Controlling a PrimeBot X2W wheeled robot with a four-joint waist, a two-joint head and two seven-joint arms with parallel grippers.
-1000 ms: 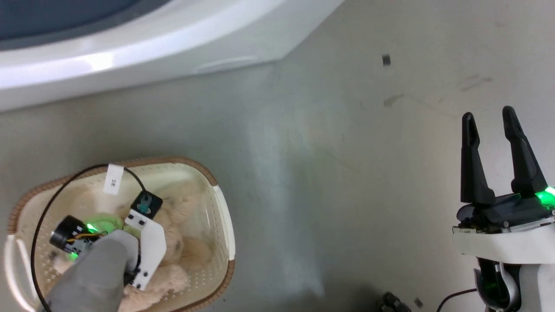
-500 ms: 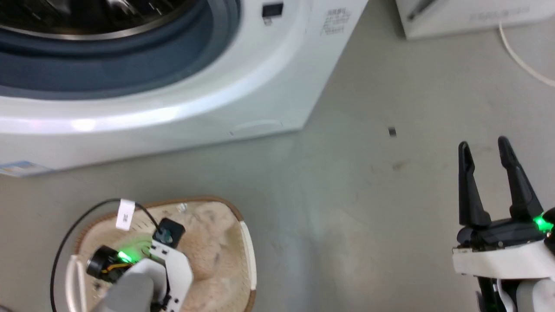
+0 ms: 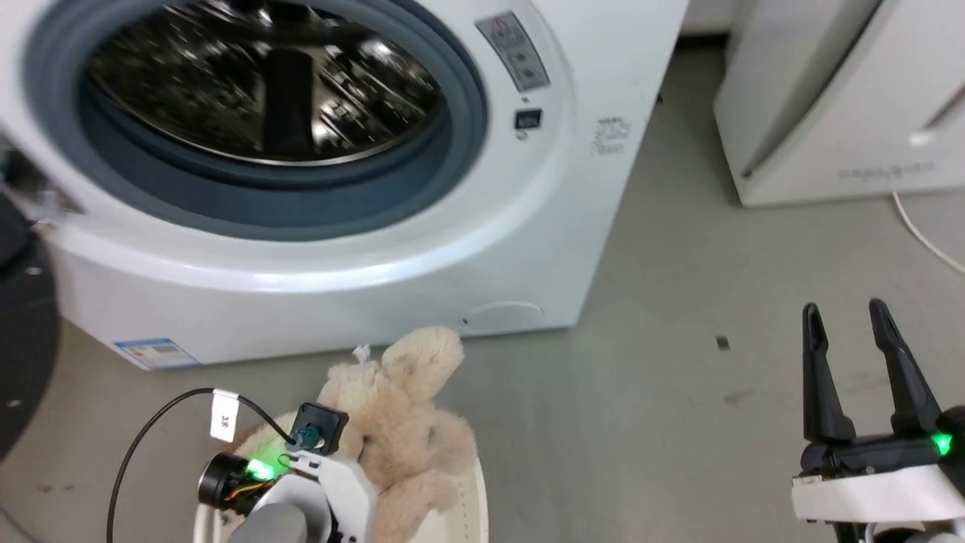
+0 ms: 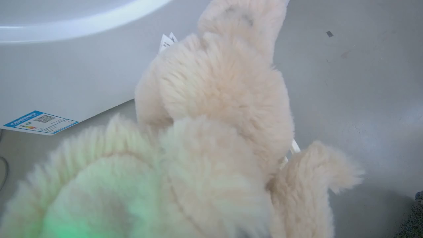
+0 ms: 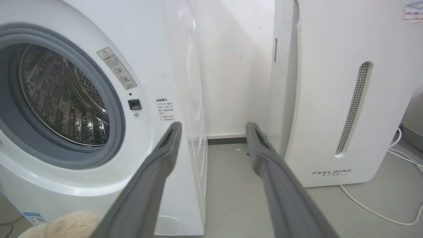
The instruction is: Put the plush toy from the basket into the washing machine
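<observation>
**Plush toy [image 3: 407,422] held above basket [image 3: 476,507] at open washing machine [image 3: 573,188]**
The left gripper [image 3: 343,486], fingers buried in fuzzy beige fur, holds the toy upright over the cream plastic rim. The toy's long axis and one rounded limb point at the machine, beside a small white tag [image 4: 166,41]. The right gripper [image 3: 843,309] stands fully open and empty. Beyond, a blue QR sticker [image 4: 39,121] marks the machine's base, and a grey rubber ring [image 3: 460,128] frames the perforated steel drum [image 3: 264,83]. Farther right is a white appliance [image 5: 330,115] lettered FEELBIRD.

FEELBIRD lettering [image 5: 331,172] on white appliance [image 5: 324,99]; warning-triangle label [image 5: 116,68] on washing machine [image 5: 148,39] (small print unreadable).
</observation>
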